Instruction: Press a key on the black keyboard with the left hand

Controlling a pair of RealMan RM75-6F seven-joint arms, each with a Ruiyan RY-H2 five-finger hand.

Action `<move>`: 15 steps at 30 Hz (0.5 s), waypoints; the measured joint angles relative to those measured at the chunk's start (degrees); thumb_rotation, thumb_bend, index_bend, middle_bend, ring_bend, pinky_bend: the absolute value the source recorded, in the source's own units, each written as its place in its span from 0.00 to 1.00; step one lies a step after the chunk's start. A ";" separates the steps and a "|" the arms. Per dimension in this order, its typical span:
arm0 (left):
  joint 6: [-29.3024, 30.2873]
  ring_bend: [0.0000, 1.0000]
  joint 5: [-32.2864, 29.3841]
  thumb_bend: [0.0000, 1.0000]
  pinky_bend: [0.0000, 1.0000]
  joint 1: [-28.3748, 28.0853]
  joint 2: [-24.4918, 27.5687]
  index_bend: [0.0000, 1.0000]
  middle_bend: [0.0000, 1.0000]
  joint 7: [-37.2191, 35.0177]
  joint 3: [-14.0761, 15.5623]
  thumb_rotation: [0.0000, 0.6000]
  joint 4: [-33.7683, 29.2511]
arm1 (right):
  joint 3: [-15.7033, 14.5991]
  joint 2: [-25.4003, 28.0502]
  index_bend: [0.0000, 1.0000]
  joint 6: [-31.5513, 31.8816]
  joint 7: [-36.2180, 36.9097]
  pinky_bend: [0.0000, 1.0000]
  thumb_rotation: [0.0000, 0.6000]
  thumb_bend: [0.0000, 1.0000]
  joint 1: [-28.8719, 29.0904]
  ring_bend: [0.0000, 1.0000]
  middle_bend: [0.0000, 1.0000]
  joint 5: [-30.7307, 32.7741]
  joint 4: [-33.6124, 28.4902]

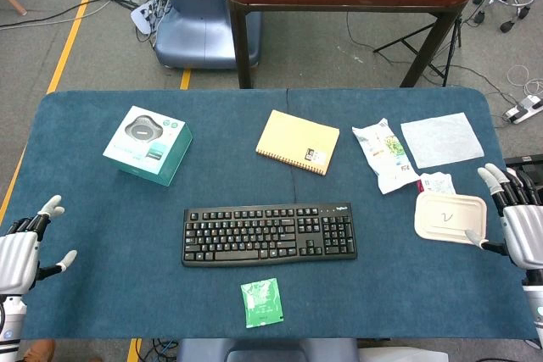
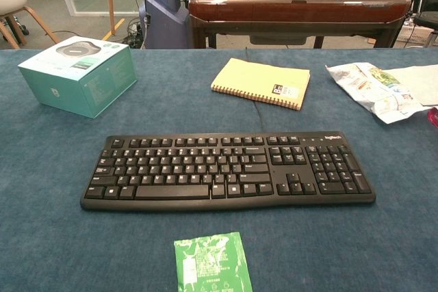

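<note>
The black keyboard (image 1: 269,234) is a full-size board with a number pad at its right end and white legends on its keys. It lies flat near the middle of the blue tabletop (image 1: 93,209), long side running left to right. The left hand (image 1: 25,247) hovers at the near left edge of the tabletop, well apart from the keyboard, fingers spread and holding nothing. The right hand (image 1: 516,218) sits at the right edge, fingers likewise apart and empty, just beside a white lidded container (image 1: 450,217). A green sachet (image 1: 261,302) lies just near of the keyboard. Farther back are a teal box (image 1: 148,145) on the left, a yellow spiral notebook (image 1: 297,142) in the middle, a crumpled snack bag (image 1: 384,154) and a white cloth (image 1: 441,139) on the right. Nothing lies between the left hand and the keyboard.
</note>
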 measured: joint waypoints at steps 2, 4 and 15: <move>-0.02 0.29 0.07 0.16 0.22 -0.03 0.00 0.11 0.25 -0.08 -0.02 1.00 0.02 | -0.01 -0.02 0.00 0.06 -0.04 0.04 1.00 0.05 -0.02 0.07 0.04 -0.04 -0.01; -0.10 0.29 0.17 0.16 0.22 -0.09 0.04 0.11 0.25 -0.17 0.00 1.00 0.05 | 0.02 0.05 0.00 0.18 -0.09 0.04 1.00 0.05 -0.06 0.07 0.04 -0.05 -0.07; -1.68 0.82 6.06 0.30 0.86 -2.90 1.82 0.18 0.77 -3.72 -0.23 1.00 1.05 | 0.69 0.82 0.00 1.41 -1.31 0.04 1.00 0.05 -0.27 0.07 0.05 0.06 -1.12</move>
